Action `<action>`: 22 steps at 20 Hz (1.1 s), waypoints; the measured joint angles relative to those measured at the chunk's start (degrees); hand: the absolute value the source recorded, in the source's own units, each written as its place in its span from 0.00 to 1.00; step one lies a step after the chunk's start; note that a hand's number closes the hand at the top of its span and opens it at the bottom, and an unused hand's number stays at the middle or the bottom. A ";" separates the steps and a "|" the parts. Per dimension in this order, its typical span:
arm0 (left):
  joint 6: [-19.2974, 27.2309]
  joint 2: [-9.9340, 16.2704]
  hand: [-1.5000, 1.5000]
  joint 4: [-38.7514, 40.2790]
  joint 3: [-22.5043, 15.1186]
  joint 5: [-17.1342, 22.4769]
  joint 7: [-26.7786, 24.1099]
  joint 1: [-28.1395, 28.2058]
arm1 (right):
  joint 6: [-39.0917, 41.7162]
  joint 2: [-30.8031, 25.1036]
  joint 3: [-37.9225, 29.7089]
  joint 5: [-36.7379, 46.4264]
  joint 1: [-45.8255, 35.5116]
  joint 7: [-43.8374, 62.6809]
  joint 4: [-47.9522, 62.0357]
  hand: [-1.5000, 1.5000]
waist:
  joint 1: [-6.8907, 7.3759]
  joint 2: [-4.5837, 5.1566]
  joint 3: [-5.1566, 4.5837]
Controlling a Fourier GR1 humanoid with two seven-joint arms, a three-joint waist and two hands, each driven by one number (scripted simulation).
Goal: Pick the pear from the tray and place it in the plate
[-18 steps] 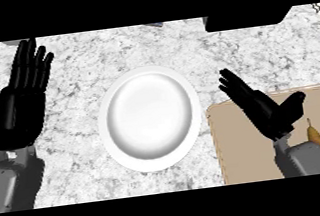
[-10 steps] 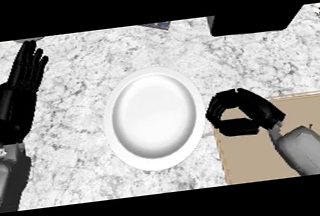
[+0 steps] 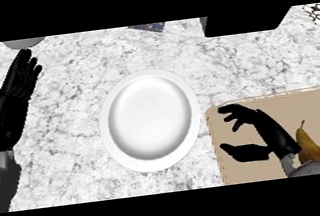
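White marble-look counter (image 3: 76,65) fills most of the frame, and dead centre we've got a round white plate (image 3: 150,120) with nothing on it. Lower right of the frame is a flat tan tray (image 3: 319,110) with a pale rim, sitting just beside the plate without touching it.

Our right hand (image 3: 259,130) is over the tray's left half, fingers spread and a bit curled up top, thumb sticking out toward the left lower down. There's an open gap between thumb and fingers with only tray showing in it, so it's holding nothing. The yellow-brown pear (image 3: 311,148) lies on the tray at the frame's lower right, just right of our wrist, its thin stem pointing up. The forearm hides part of it, and we can't say whether the two touch.

Our left hand (image 3: 17,84) is at the upper left of the frame, flat and open with fingers pointing up, resting over the counter.

Along the top edge we see a dark box shape (image 3: 245,21) at upper right and a small dark object (image 3: 147,27) near the middle.
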 measured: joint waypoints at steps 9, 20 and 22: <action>-0.59 -1.14 0.50 -1.62 0.39 -1.63 0.99 0.43 | 3.88 -8.08 -5.37 2.95 -1.62 9.94 -11.93 0.00 | 0.30 0.64 0.34; -0.86 -2.06 0.50 -0.30 -0.37 -2.62 1.04 -1.15 | 31.48 -20.51 -0.28 -1.04 -15.45 38.45 -10.08 0.00 | 1.58 1.02 0.21; -1.33 -1.65 0.50 0.36 0.17 -2.44 0.84 -1.45 | 35.21 -20.92 0.83 -3.97 -16.98 41.33 -8.87 0.00 | 1.57 1.06 0.20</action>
